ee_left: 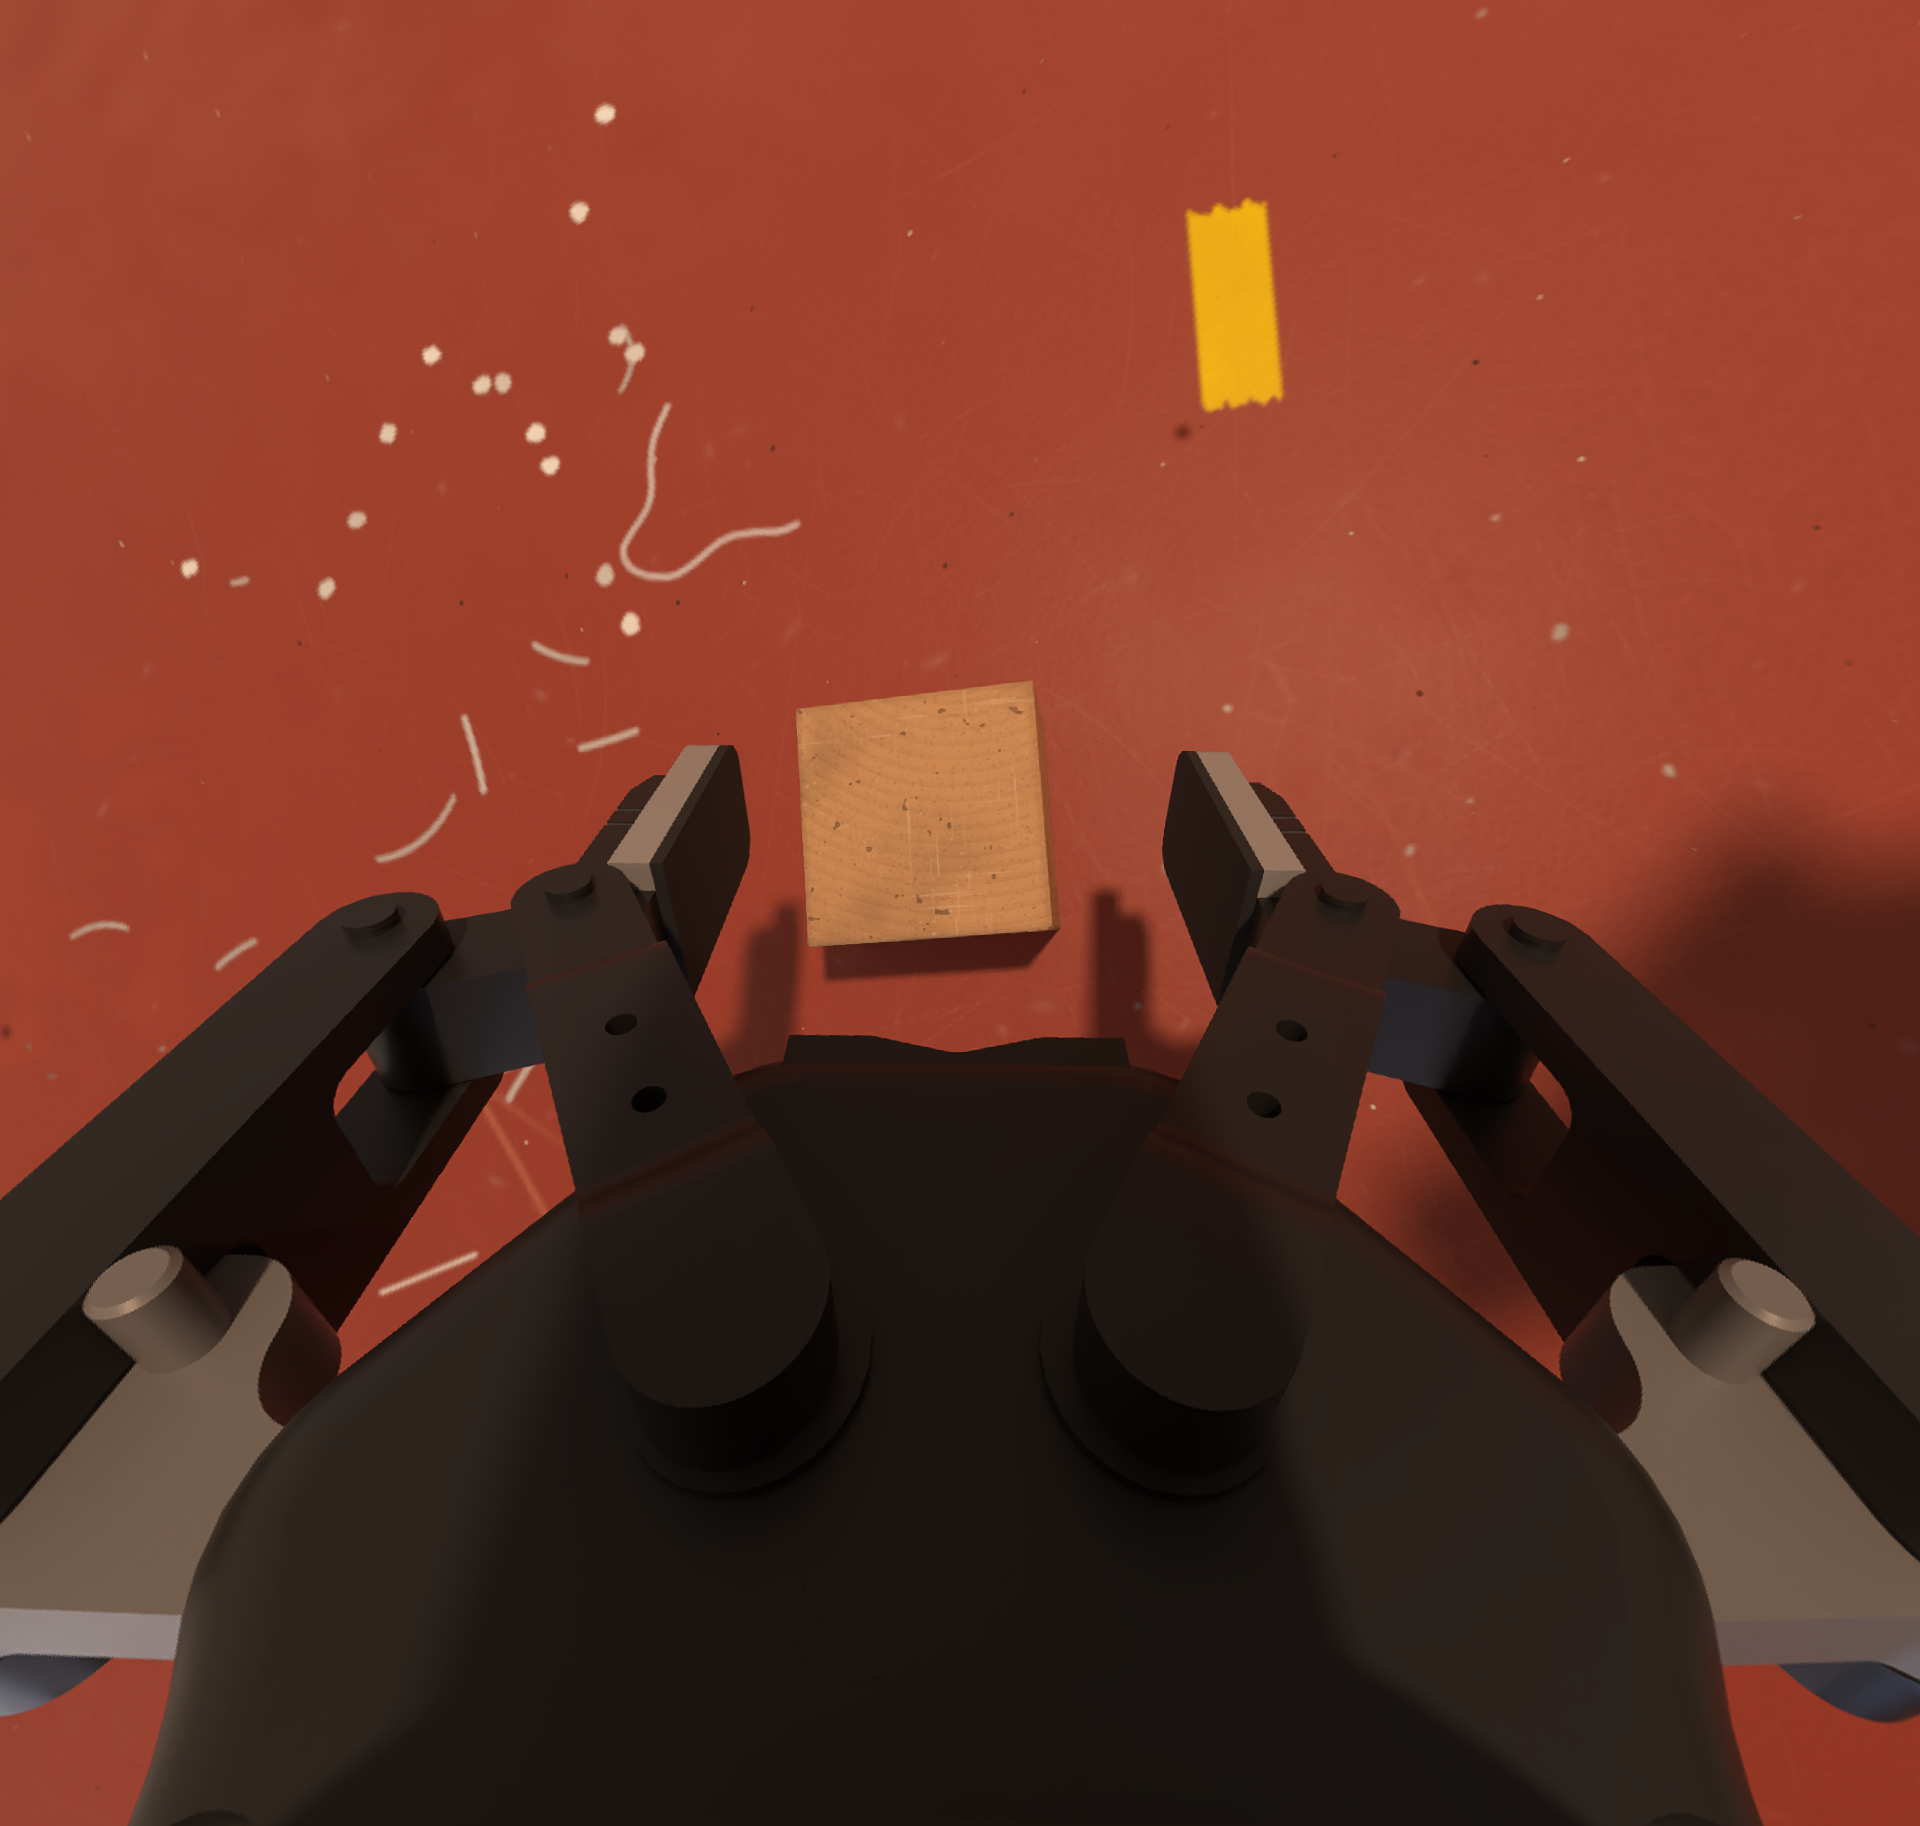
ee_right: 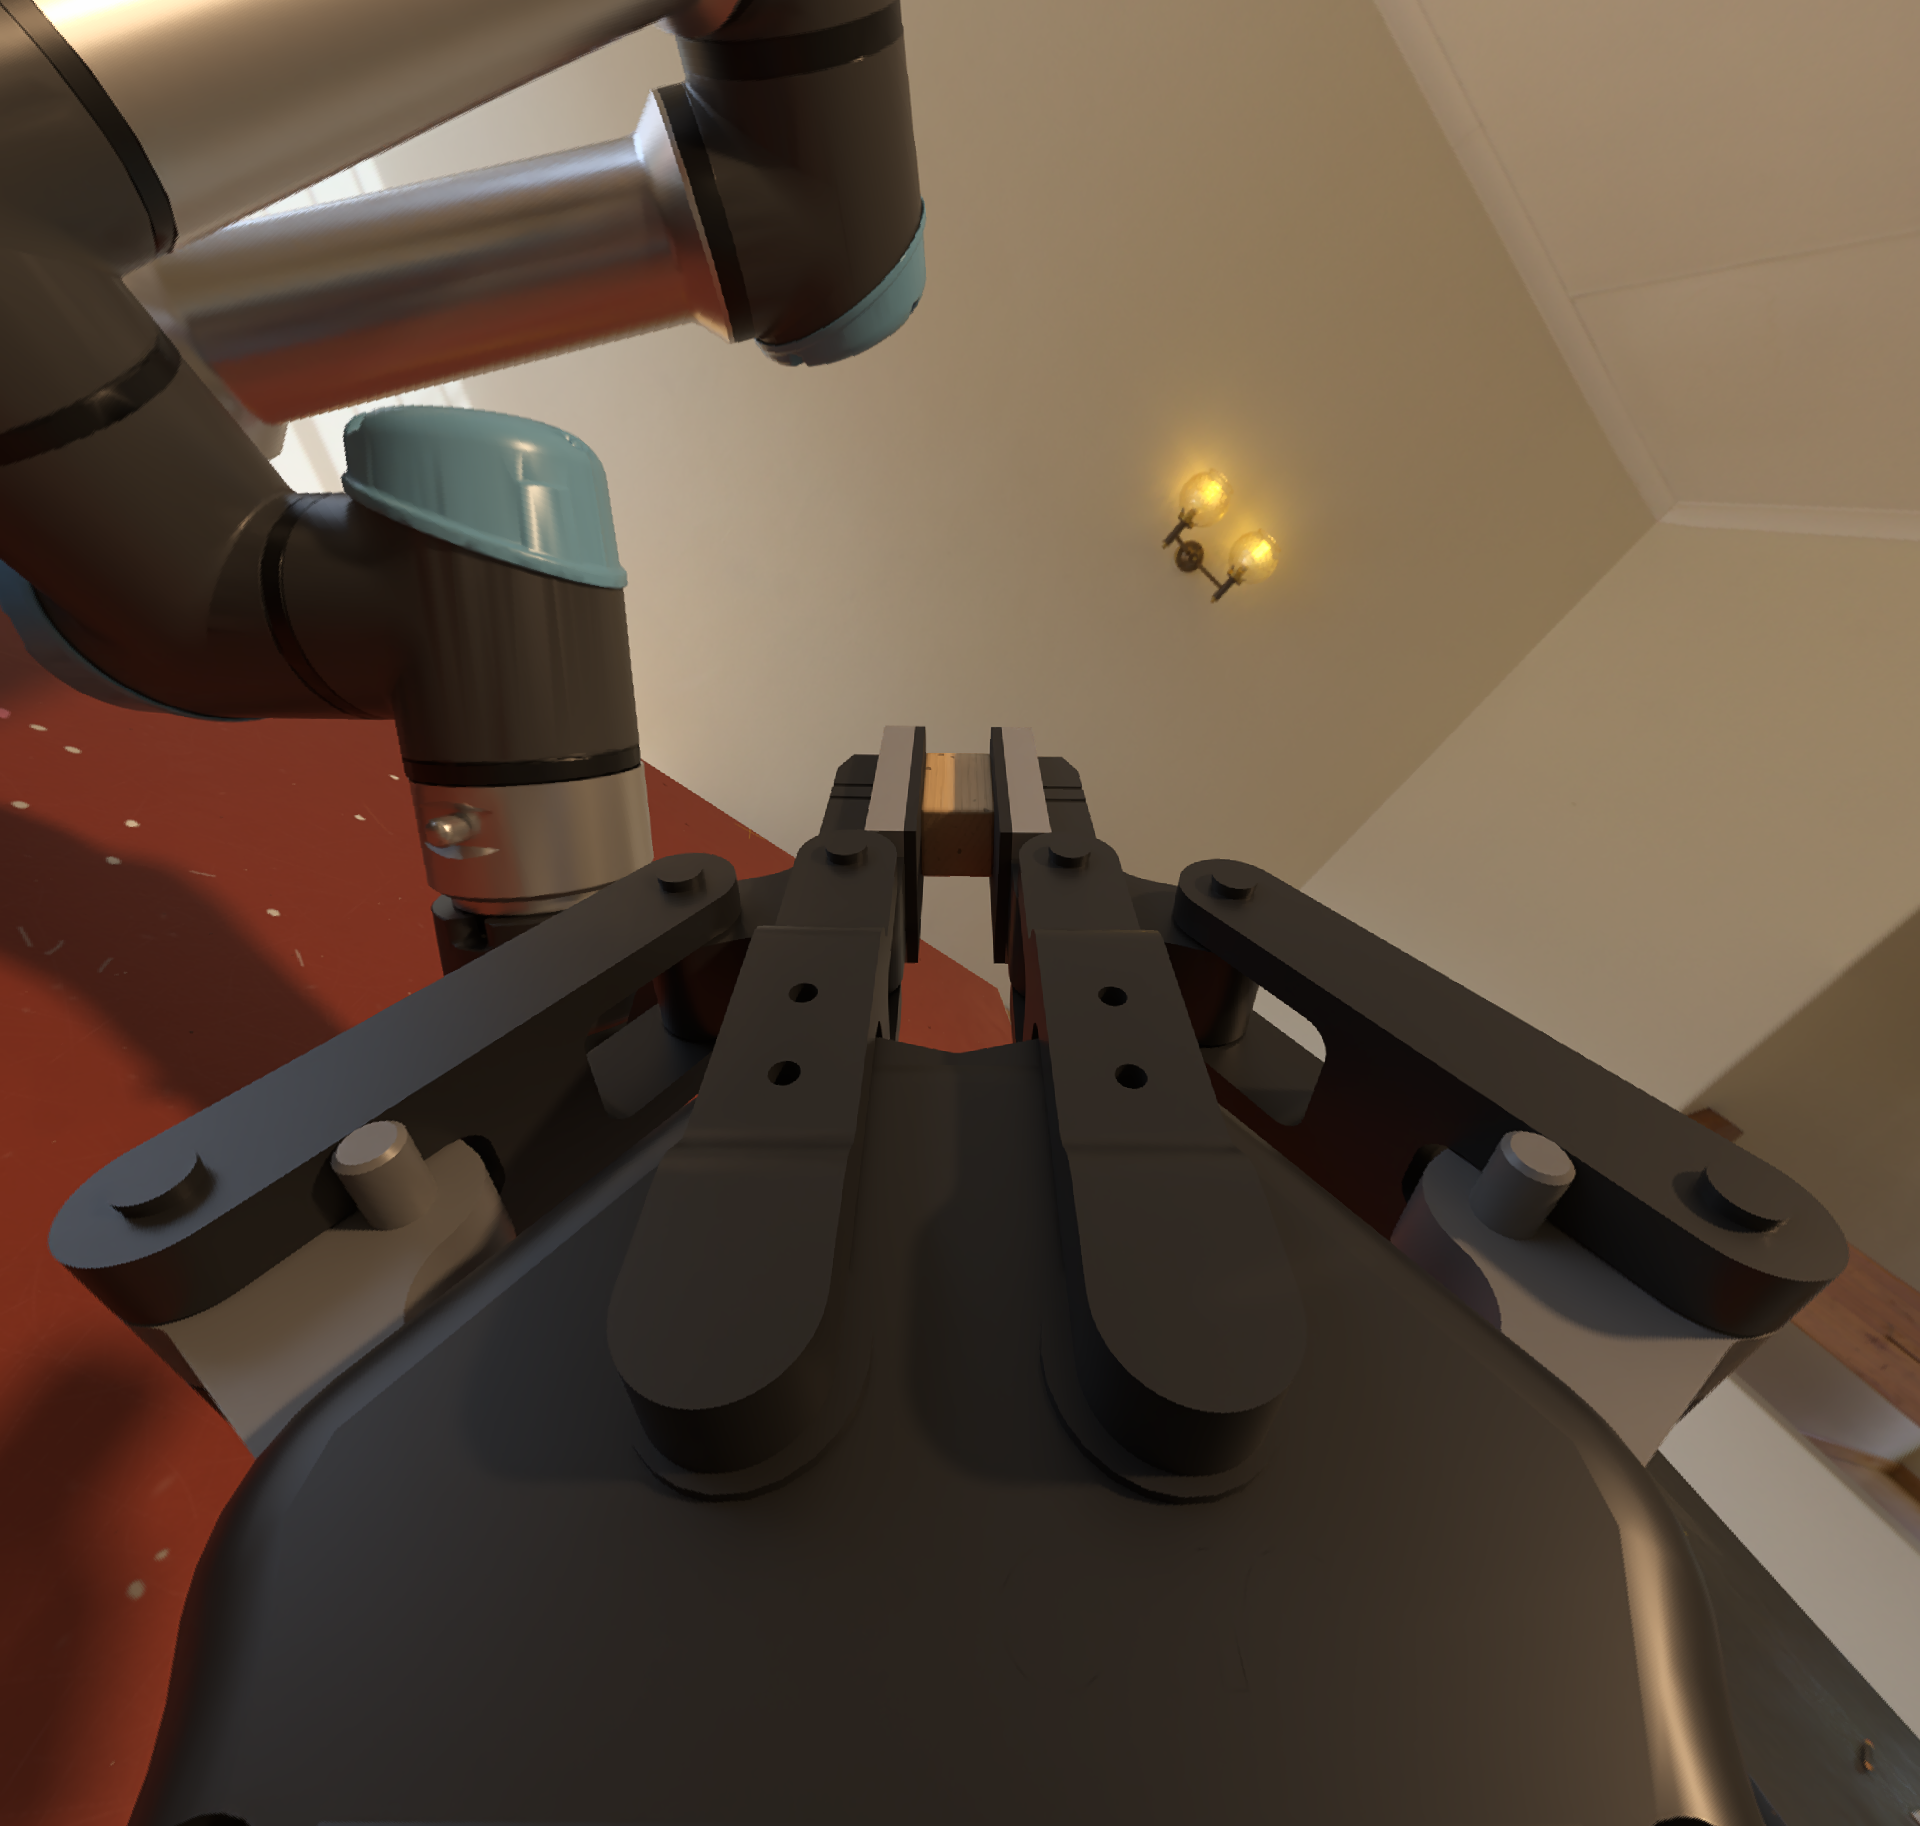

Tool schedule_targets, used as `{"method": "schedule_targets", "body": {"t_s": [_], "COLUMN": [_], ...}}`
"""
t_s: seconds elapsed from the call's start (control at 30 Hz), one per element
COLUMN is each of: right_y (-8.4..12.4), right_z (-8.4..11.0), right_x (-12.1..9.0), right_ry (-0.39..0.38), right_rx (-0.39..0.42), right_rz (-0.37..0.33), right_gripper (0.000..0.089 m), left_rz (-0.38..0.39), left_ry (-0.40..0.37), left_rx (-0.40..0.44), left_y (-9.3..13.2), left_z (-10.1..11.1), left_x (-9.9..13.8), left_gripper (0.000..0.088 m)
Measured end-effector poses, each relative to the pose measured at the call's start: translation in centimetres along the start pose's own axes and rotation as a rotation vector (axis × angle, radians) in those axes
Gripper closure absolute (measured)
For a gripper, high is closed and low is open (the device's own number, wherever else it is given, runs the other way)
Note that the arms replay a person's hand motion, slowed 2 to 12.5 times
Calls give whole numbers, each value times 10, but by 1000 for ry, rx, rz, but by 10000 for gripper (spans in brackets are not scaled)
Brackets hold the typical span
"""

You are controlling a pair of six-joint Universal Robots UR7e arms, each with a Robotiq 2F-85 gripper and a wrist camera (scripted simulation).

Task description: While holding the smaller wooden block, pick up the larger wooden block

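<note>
In the left wrist view the larger wooden block (ee_left: 927,813) lies flat on the red table (ee_left: 1039,166), square face up. My left gripper (ee_left: 956,820) is open above it, one finger on each side, with a gap between each pad and the block. In the right wrist view my right gripper (ee_right: 957,810) is shut on the smaller wooden block (ee_right: 956,812), held in the air between the pads and pointing up toward a beige wall. The larger block does not show in this view.
A strip of yellow tape (ee_left: 1234,306) sticks to the table beyond the block, to the right. Pale specks and streaks (ee_left: 540,488) mark the table at left. The left arm (ee_right: 416,322) fills the upper left of the right wrist view. A wall lamp (ee_right: 1221,529) glows behind.
</note>
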State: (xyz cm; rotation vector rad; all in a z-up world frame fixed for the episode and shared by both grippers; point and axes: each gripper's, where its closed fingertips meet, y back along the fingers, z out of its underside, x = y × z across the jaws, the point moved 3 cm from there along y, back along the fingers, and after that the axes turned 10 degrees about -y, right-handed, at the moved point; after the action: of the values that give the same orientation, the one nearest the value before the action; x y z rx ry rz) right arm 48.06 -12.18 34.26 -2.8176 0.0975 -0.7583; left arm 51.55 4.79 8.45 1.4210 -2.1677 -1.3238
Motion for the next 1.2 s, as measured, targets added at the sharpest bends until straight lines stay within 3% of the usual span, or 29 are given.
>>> {"method": "schedule_targets", "body": {"t_s": [0.73,1.2], "right_y": [15,13], "right_z": [-13,-22], "right_x": [5,-5], "right_ry": [-24,-20], "right_rx": [55,78], "right_rz": [-9,-46], "right_gripper": [785,785], "left_rz": [40,40], "left_ry": [176,179], "left_rx": [-22,66], "left_y": [-37,-48], "left_z": [34,32], "left_x": [1,0], "left_gripper": [148,69]}}
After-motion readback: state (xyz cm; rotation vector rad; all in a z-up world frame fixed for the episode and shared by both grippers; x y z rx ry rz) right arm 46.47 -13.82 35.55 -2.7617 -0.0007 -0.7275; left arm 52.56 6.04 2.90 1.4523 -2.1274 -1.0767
